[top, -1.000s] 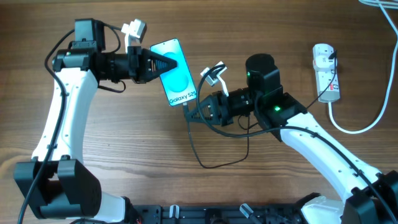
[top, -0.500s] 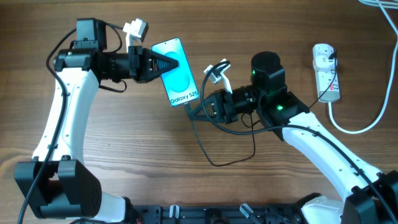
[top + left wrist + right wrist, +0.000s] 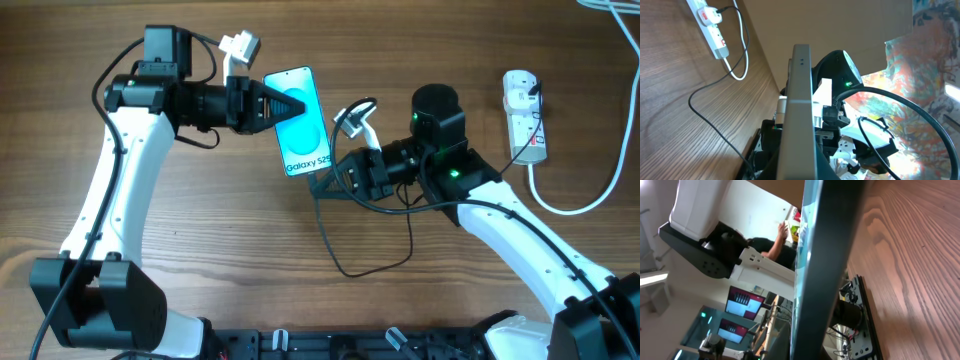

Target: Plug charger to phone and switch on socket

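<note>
Now the left gripper (image 3: pixel 272 106) is clenched on the phone (image 3: pixel 308 125), which juts out past its fingertips, while the right gripper (image 3: pixel 325 185) pinches the charger (image 3: pixel 345 265) — plug end at the phone's lower edge — with the socket (image 3: pixel 524 115) well behind its fingers.

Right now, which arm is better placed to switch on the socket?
Probably right. The socket sits far right, nearer the right end effector, though that grips the charger. The left end effector holds the phone, farther away.
</note>
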You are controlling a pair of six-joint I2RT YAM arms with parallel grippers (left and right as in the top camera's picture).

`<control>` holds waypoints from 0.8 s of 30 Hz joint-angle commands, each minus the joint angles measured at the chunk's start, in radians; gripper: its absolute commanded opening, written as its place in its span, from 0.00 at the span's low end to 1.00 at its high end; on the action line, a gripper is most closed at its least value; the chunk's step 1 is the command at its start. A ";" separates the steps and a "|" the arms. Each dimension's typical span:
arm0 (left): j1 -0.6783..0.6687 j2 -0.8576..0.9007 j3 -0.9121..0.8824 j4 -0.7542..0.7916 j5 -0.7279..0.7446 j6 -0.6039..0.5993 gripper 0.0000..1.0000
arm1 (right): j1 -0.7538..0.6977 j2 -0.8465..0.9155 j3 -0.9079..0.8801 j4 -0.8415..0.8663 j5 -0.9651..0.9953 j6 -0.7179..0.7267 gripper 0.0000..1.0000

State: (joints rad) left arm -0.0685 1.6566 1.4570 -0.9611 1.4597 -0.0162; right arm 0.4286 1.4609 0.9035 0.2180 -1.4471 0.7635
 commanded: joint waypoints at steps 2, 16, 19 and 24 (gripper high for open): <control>-0.075 -0.035 -0.017 -0.042 0.031 0.012 0.04 | -0.066 0.012 0.038 0.036 0.234 0.006 0.04; -0.075 -0.035 -0.017 -0.041 0.031 0.012 0.04 | -0.066 0.012 0.038 0.031 0.219 0.006 0.04; -0.075 -0.035 -0.017 -0.041 0.031 0.012 0.04 | -0.066 0.012 0.038 0.032 0.219 0.006 0.05; -0.075 -0.035 -0.017 -0.041 0.027 0.012 0.04 | -0.066 0.012 0.038 0.028 0.219 0.006 0.16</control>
State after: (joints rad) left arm -0.0948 1.6566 1.4551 -0.9783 1.4357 -0.0040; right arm 0.3977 1.4605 0.9089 0.2337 -1.3975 0.7704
